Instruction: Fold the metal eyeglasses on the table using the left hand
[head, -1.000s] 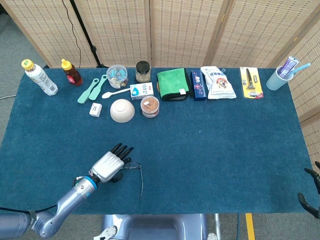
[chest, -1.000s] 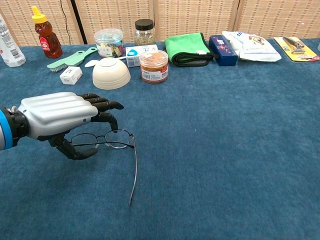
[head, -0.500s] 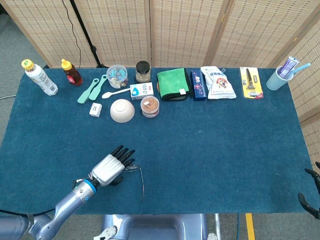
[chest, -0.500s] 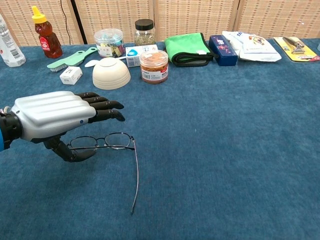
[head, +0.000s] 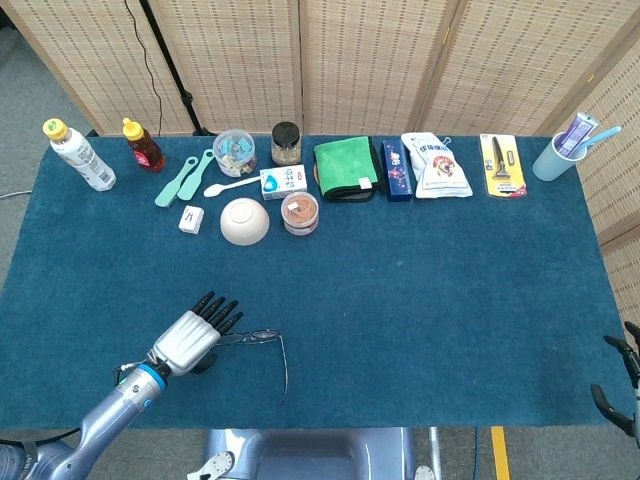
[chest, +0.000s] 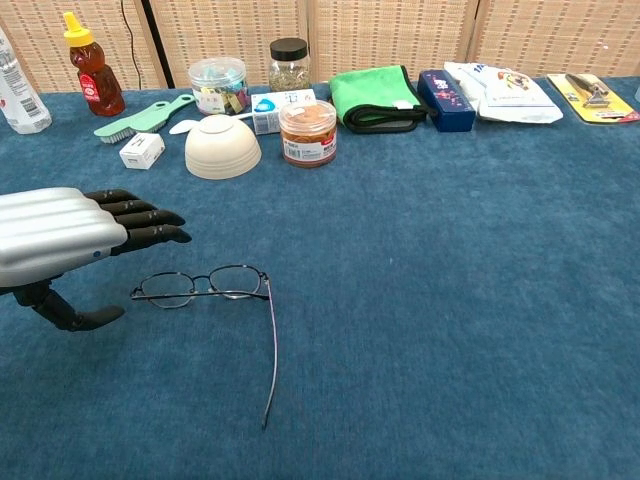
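The left hand hovers low over the blue tablecloth, palm down, fingers stretched out flat and apart, thumb hanging underneath, holding nothing. The metal eyeglasses lie just beside its fingertips, untouched, one temple sticking out toward the near edge. The right hand barely shows at the table's corner; I cannot tell its state.

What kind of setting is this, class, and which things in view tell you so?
Probably a staged robot test area, not a home: a blue cloth table, folding wicker screens behind it, and unrelated household items lined up, such as a honey bottle and razor pack.
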